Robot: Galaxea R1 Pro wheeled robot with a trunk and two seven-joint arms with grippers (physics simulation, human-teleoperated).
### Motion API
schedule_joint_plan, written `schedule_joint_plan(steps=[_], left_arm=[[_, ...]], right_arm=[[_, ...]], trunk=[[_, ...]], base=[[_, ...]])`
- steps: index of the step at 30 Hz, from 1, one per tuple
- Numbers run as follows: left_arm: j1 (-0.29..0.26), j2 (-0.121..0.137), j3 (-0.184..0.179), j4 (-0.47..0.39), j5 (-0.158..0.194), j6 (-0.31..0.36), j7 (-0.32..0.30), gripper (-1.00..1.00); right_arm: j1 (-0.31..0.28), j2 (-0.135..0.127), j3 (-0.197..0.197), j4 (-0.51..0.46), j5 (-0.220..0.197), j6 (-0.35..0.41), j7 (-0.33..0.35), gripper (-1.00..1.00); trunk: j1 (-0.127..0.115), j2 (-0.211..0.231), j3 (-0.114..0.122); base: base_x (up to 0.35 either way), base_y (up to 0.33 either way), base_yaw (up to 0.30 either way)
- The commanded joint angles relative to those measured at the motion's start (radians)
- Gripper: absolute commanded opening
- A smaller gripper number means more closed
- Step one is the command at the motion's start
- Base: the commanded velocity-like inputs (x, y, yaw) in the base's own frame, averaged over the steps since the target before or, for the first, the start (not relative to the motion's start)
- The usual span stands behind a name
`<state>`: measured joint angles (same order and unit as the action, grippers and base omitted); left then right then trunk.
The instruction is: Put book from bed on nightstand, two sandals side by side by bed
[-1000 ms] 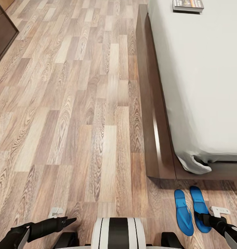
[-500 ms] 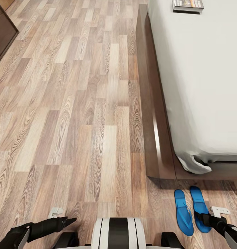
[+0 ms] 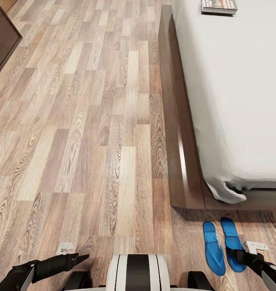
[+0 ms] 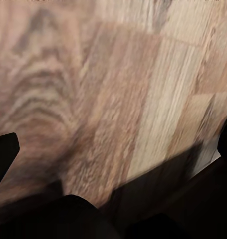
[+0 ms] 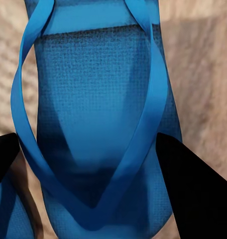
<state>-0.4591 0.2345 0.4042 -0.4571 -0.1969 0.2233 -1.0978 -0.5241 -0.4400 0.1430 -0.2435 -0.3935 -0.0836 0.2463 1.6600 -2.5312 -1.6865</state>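
1. Nothing has shifted across the last second: both arms, both sandals and the book occupy the same positions in the head view as in the earlier frames.

2. Head view. The two sandals (image 3: 222,246) lie parallel on the wood-plank floor (image 3: 93,141), just off the foot corner of the bed (image 3: 235,101), heels toward the frame. This already reads as a side-by-side placement next to the bed. The book (image 3: 219,6) rests flat on the pale mattress near the far edge, not yet moved; no nightstand can be identified with certainty. A dark cabinet corner (image 3: 3,40) stands at the far left, well apart. The bed frame is glossy dark wood; the sheet hangs in a soft fold at the corner.

3. Head view, arms. The right pincer (image 3: 243,254) hangs over the outer sandal. The left pincer (image 3: 79,256) is held low over bare floor, carrying nothing.

4. Left wrist view. Blurred plank grain (image 4: 103,99) lies below; dark finger edges sit at both sides, so the jaws stand apart and empty.

5. Right wrist view. The sandal (image 5: 101,99) shows a woven-textured blue footbed and thin smooth thong straps meeting in a V. The dark fingertips (image 5: 188,169) flank it, spread wide, gripping nothing. Judgement: released or about to grasp; which cannot be told.
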Motion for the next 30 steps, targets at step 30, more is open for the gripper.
schedule_joint_plan(steps=[30], left_arm=[[-0.001,-0.001,0.008,-0.001,-0.009,0.011,-0.007,1.00]], right_arm=[[-0.002,0.000,0.009,0.006,-0.005,0.021,0.002,-1.00]], trunk=[[-0.002,0.001,0.019]], base=[[0.000,0.000,0.000]])
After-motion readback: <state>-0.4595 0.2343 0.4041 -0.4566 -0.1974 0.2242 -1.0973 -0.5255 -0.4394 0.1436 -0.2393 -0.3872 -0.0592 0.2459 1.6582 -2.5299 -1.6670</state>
